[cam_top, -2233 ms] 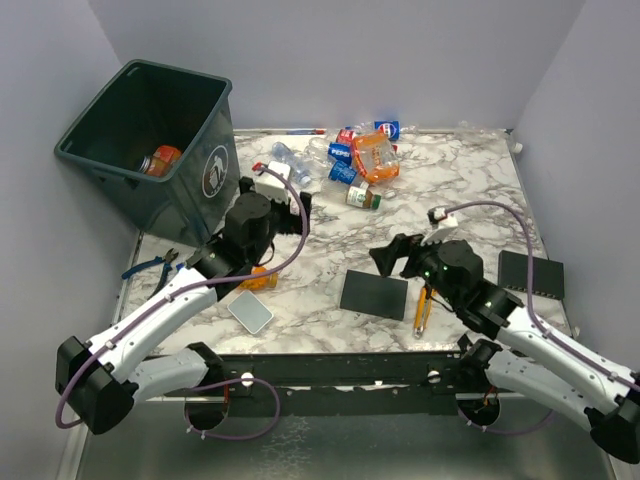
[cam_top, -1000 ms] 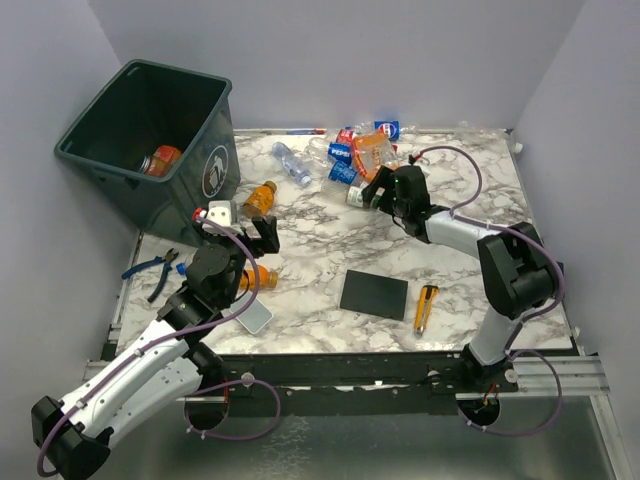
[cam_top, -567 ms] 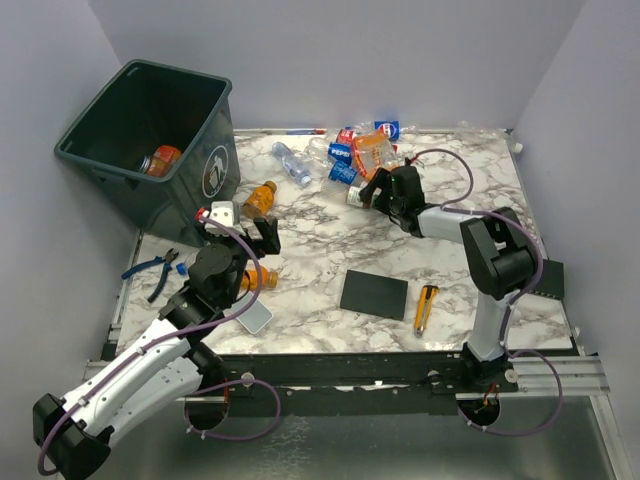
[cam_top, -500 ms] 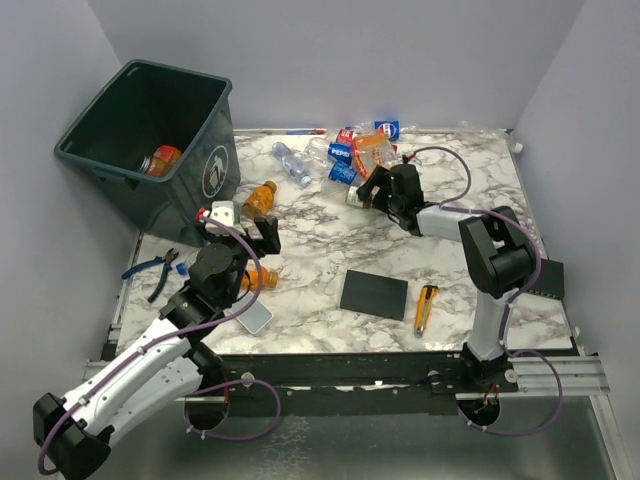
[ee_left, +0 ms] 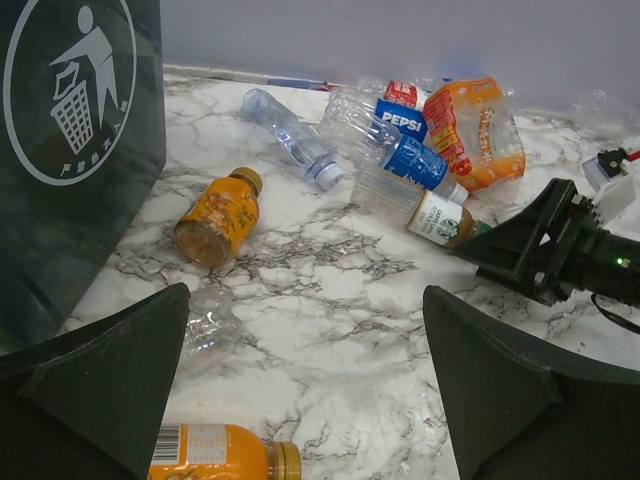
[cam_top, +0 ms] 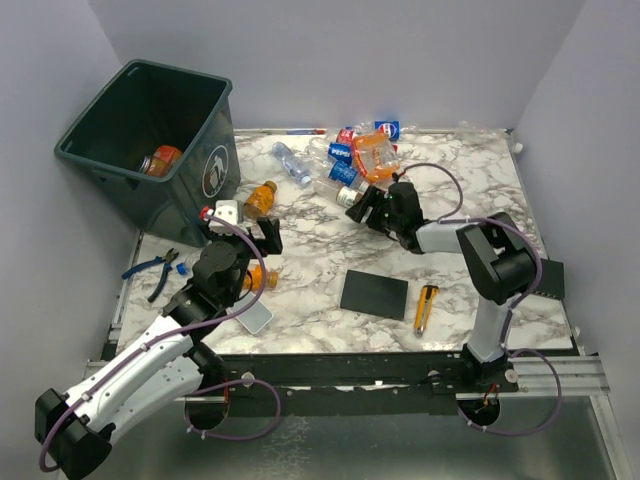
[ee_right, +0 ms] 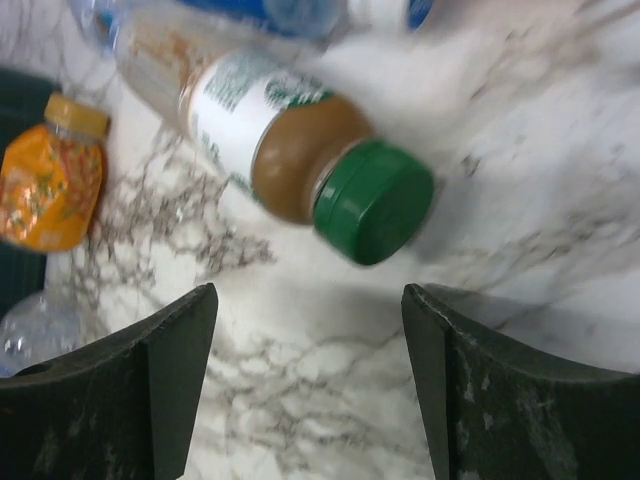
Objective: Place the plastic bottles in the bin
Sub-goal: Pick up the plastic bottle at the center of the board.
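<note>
The green-capped bottle [ee_right: 300, 140] lies on its side just beyond the fingertips of the right gripper [ee_right: 307, 292]. Its cap points back toward the gap between them. The jaws stand apart with only bare marble between them, gripping nothing; the view is somewhat blurred. Behind this bottle, toward the table's far edge, lies the heap: a Pepsi bottle [ee_left: 400, 150], an orange-tinted jug [ee_left: 475, 130] and a clear bottle [ee_left: 290, 135]. A small orange bottle [ee_left: 215, 217] lies apart on the left, near the bin [cam_top: 150, 140], which stands at the far left corner with its symbol side facing the table [cam_top: 460, 190] and one orange bottle inside [cam_top: 160, 160]. The left gripper [ee_left: 305, 295] hangs wide open over the near-left marble, holding nothing, with a crushed clear bottle [ee_left: 205, 325] by its left finger and another orange bottle [ee_left: 215, 455] close below. Open marble runs between the heap and the black pad [cam_top: 373, 294]; the yellow knife [cam_top: 424, 307] lies just right of the pad, and pliers [cam_top: 155, 270] sit at the left edge.
</note>
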